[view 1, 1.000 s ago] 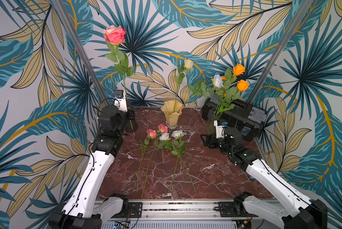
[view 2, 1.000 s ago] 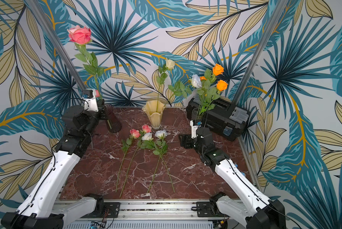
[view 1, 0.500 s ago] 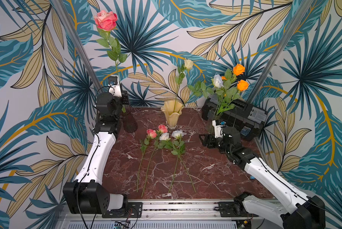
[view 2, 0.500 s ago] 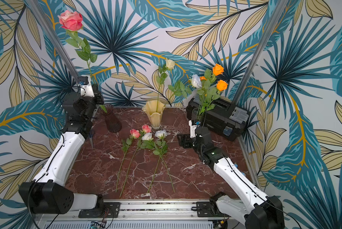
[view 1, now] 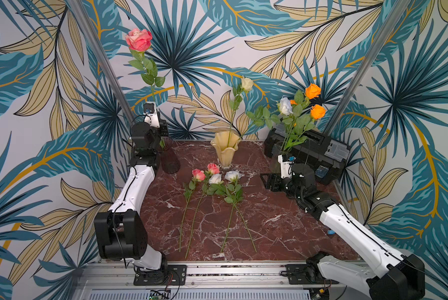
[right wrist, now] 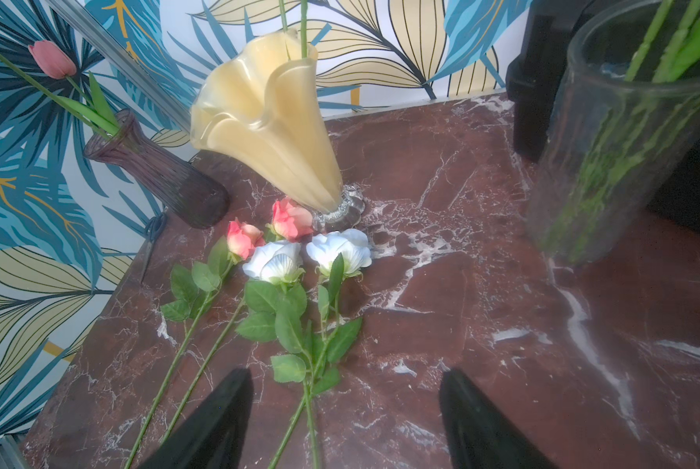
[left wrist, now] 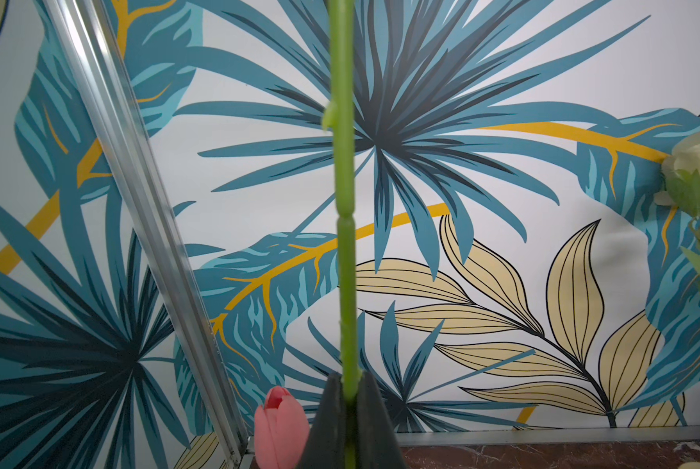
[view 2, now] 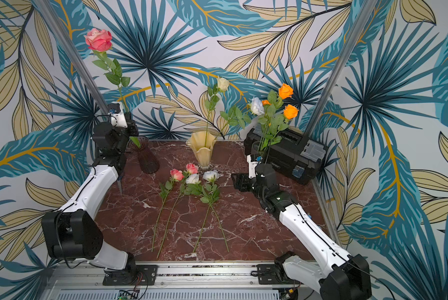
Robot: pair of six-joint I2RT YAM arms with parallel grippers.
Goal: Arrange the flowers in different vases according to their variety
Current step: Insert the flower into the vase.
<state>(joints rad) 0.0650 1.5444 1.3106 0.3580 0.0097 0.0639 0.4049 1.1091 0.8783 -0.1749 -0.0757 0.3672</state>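
The pink rose (view 1: 138, 39) stands upright above the purple vase (view 1: 169, 162) — its stem pinched by the left hand (left wrist: 350, 406). Insertion looks to be the step; next calls for a straight descent, then release. The right hand (right wrist: 344, 377) hangs spread, empty.

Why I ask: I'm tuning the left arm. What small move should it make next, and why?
Probably lower the rose straight down into the purple vase. The left gripper is shut on its stem above that vase's mouth, and a pink bud already sits there. How deep the stem end reaches I cannot tell.
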